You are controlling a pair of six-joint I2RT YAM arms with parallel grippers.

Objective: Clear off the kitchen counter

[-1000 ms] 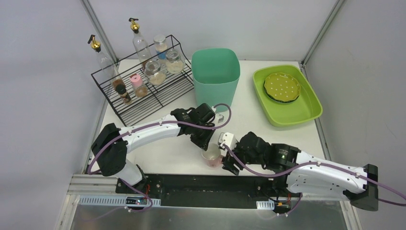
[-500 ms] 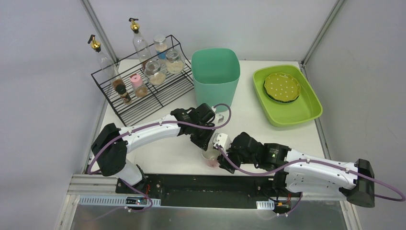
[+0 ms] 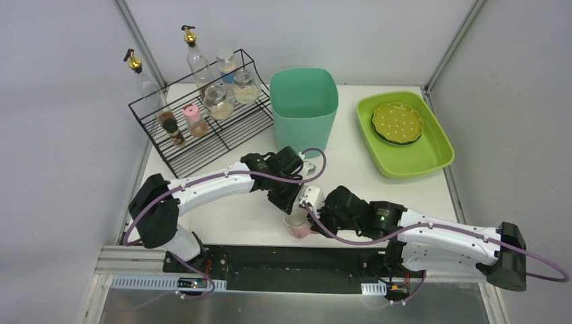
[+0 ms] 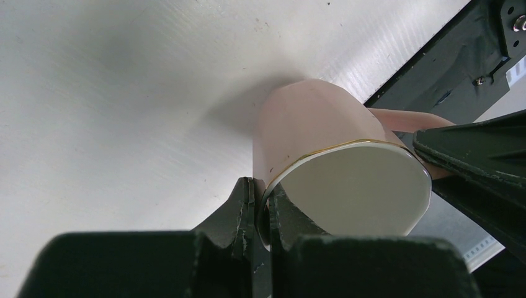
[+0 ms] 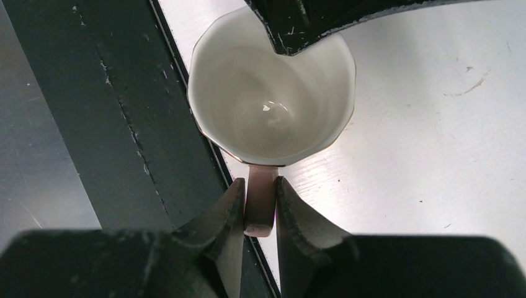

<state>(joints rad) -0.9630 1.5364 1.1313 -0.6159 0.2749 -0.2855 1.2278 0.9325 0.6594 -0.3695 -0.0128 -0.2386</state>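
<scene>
Near worktop point(image 3: 351, 169) edge, L gripper point(image 4: 260, 189) pinches pink cup point(image 3: 297, 226) by rim; R gripper point(image 5: 260, 186) seems clamped on handle point(image 5: 260, 214). We reckon cup's light, stiff, slick, fragile: handle's best hold.

To me this looks like a robotics laboratory dressed up as a kitchen, not a real home. The kitchen counter point(image 3: 351, 169) is a plain white tabletop closed in by bare grey panels point(image 3: 61, 135) on aluminium posts point(image 3: 138, 34), and two white robot arms point(image 3: 209, 182) with purple cables point(image 3: 351, 236) are bolted to a black plate point(image 3: 270, 260) at its near edge. Only the props speak of cooking: a black wire rack point(image 3: 202, 135) with jars point(image 3: 219, 101) and bottles point(image 3: 195, 57), a teal bin point(image 3: 303, 108), a lime-green tray point(image 3: 432, 152) holding a dotted plate point(image 3: 396, 123), and a pink cup point(image 3: 297, 226).
</scene>
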